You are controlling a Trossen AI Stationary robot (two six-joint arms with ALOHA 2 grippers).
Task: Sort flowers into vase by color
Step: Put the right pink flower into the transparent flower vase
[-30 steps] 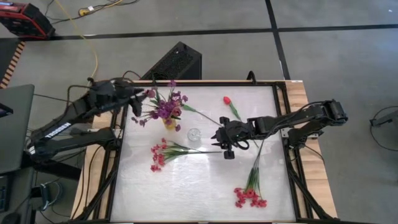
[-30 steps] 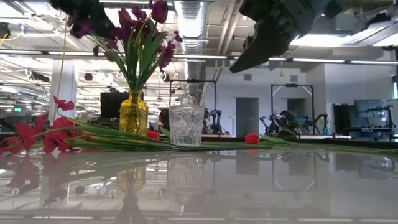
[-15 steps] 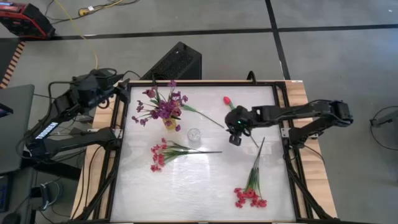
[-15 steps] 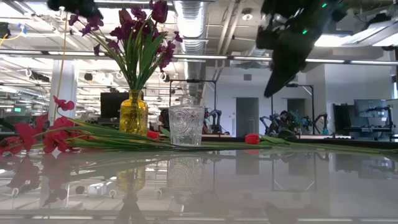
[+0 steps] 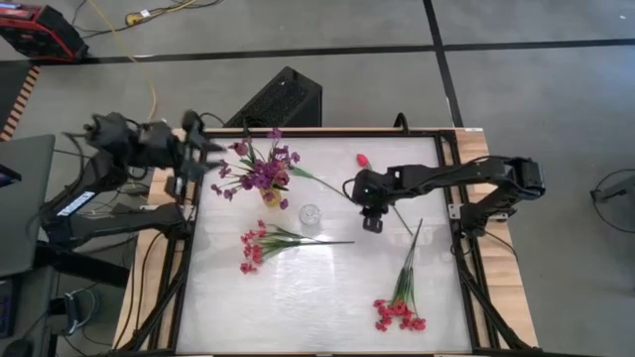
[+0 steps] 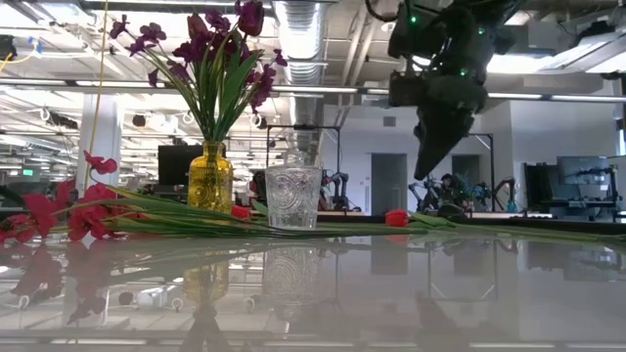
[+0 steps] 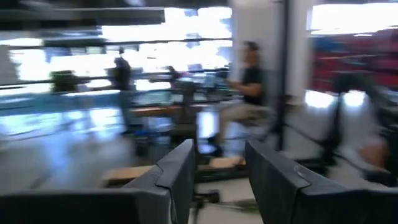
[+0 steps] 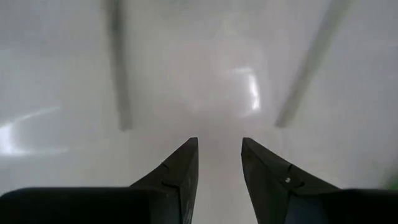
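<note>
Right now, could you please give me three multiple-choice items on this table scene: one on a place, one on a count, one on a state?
1. Where do the purple flowers stand?
A. in the yellow vase
B. in the clear glass
C. flat on the table

2. How many red-pink sprays lie on the table?
A. one
B. two
C. four

3. What does the right gripper hold?
A. a tulip
B. a purple spray
C. nothing

Answers:
1 A: the purple flowers rise from the yellow vase.
2 B: one spray lies near the clear glass, another at the near right.
3 C: the right gripper has nothing between its fingers.
</note>
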